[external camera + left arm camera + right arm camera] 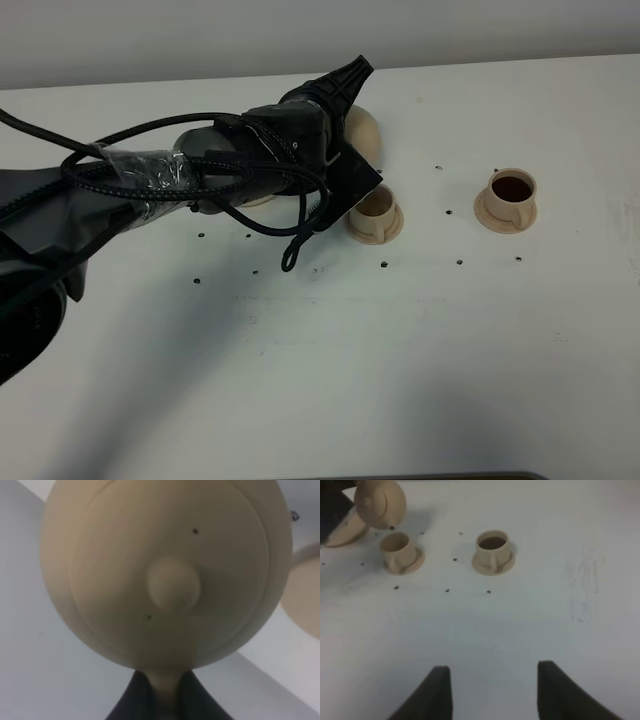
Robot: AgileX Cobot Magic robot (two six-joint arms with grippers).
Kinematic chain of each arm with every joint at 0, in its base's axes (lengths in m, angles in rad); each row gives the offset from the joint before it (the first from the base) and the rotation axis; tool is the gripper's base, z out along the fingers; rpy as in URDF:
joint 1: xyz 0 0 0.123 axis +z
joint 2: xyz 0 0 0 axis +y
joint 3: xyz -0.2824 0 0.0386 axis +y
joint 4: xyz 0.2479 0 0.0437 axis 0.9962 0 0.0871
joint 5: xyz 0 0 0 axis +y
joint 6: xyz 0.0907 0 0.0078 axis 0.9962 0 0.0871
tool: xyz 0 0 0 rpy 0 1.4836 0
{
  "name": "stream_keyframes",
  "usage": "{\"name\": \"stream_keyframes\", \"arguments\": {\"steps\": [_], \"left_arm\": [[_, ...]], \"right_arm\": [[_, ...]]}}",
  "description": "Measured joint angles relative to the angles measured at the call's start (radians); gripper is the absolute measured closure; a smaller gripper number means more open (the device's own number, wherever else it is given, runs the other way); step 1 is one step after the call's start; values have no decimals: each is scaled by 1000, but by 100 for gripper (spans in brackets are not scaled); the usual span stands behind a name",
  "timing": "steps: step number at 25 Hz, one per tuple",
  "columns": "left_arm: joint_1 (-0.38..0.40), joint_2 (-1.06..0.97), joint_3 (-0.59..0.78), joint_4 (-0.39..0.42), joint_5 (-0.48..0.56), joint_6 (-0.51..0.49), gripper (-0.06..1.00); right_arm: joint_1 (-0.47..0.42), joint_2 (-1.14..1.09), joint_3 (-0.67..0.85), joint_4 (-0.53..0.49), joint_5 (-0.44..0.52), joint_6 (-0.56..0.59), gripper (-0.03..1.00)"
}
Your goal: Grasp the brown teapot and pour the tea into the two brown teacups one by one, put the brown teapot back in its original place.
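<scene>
We see the brown teapot [362, 128] held above the worktop [320, 380] near the middle of its far edge, the left jaws clamped on its loop handle [164, 687], spout [390, 526] over an unfilled teacup [375, 213]; the filled teacup [511, 192], dark with tea, stands nearer the right edge. The right jaws hang parted, holding nothing. We judge the teapot stiff, smooth and breakable, its lid [172, 582] loose; the handle is the surest hold.
</scene>
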Motion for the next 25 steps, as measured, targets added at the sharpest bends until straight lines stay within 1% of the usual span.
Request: {"name": "stream_keyframes", "arguments": {"steps": [14, 18, 25], "left_arm": [[-18, 0, 1, 109, -1, 0, 83], [-19, 0, 1, 153, -8, 0, 83], [-19, 0, 1, 194, -13, 0, 83]], "right_arm": [[0, 0, 0, 0, 0, 1, 56], [0, 0, 0, 0, 0, 1, 56], [0, 0, 0, 0, 0, 1, 56]]}}
